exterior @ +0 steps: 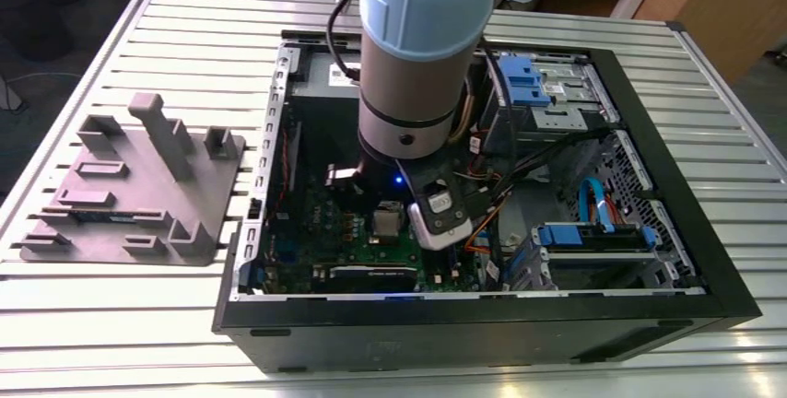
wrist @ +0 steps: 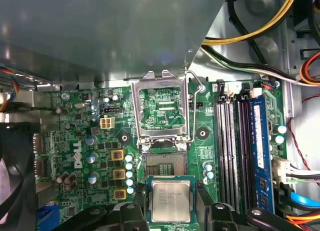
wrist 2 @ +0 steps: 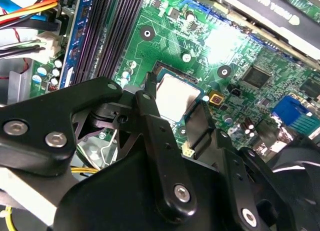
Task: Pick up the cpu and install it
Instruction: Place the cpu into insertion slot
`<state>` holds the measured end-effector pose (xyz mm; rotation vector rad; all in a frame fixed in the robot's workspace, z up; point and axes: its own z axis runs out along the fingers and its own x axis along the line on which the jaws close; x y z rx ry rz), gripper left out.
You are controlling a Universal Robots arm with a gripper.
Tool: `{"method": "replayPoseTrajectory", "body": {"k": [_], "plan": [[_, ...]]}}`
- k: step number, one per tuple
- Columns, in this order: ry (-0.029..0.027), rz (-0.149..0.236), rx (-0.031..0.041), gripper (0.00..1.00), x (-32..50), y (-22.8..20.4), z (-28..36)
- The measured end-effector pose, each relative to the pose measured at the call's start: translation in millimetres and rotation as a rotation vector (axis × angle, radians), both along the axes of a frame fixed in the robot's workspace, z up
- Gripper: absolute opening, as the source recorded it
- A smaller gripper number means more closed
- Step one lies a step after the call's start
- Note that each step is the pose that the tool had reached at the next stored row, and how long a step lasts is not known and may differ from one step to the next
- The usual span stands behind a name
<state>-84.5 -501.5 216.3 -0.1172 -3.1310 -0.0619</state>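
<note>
Cpu (wrist: 171, 198) in end effector (wrist: 171, 205), beside open socket (wrist: 162, 166)

In second wrist view cpu (wrist 2: 175, 96) edges hidden by jaws; exterior view: arm (exterior: 425, 57) covers part of mobo (exterior: 313, 228).

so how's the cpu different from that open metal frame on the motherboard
The cpu is a solid silver-grey plate with a green edge; the metal frame is an open outline with green motherboard showing through. The cpu sits gripped in the pincer, beside the socket; the frame lies flipped open, untouched. Both are square and metallic.
</note>
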Motion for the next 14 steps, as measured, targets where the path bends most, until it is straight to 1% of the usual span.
{"method": "replayPoseTrajectory", "body": {"k": [4, 9, 14], "plan": [[0.0000, 0.013, 0.0001, 0.47, 0.1, 1.3, -3.5], [0.0000, 0.054, 0.0001, 0.47, 0.0, 1.7, -6.7], [0.0000, 0.060, 0.0001, 0.47, -0.2, 2.2, -11.7]]}}
